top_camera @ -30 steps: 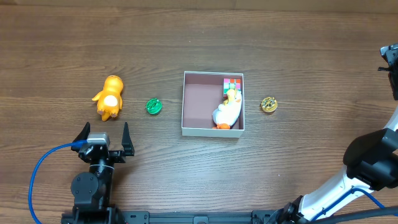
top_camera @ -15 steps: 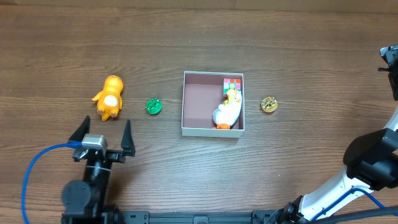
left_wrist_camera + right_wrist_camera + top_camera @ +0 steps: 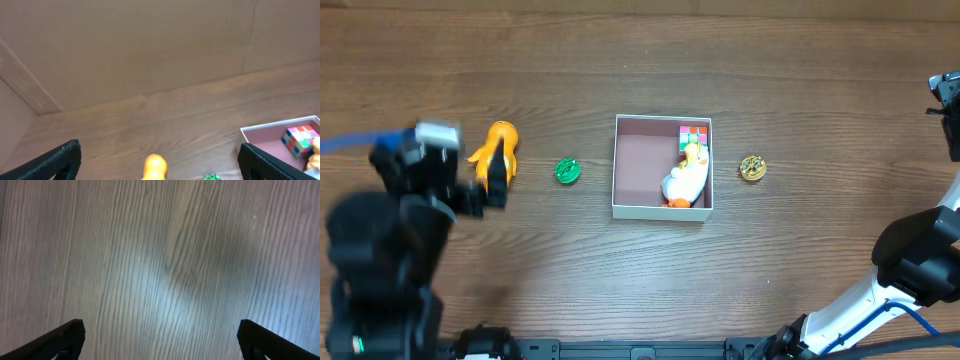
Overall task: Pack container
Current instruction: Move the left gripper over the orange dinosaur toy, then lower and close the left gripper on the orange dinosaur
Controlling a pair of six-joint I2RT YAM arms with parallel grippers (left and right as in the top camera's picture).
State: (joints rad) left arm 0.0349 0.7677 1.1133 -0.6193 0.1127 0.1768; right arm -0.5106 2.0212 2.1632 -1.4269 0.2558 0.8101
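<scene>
The container (image 3: 663, 212) is a shallow square box with white walls and a dull pink floor, at mid-table. It holds a white duck toy (image 3: 684, 180) and a colour cube (image 3: 694, 132). Left of it lie a green toy (image 3: 567, 171) and an orange figure (image 3: 502, 137). A gold toy (image 3: 752, 168) sits just right of the box. My left gripper (image 3: 445, 165) is blurred, raised above the table by the orange figure, open and empty. In the left wrist view the orange figure (image 3: 154, 167) shows low between the fingers (image 3: 62, 160), with the container (image 3: 272, 131) at right. My right gripper (image 3: 160, 325) is open over bare wood.
The wooden table (image 3: 640, 60) stretches all round the box. The right arm (image 3: 920, 260) curves along the right edge, its gripper (image 3: 948, 100) at the far right. A wall of brown panels (image 3: 150, 45) stands behind the table in the left wrist view.
My left arm has risen and swung from the front-left of the table up toward the orange figure, still open. The right arm and all toys have stayed put.
</scene>
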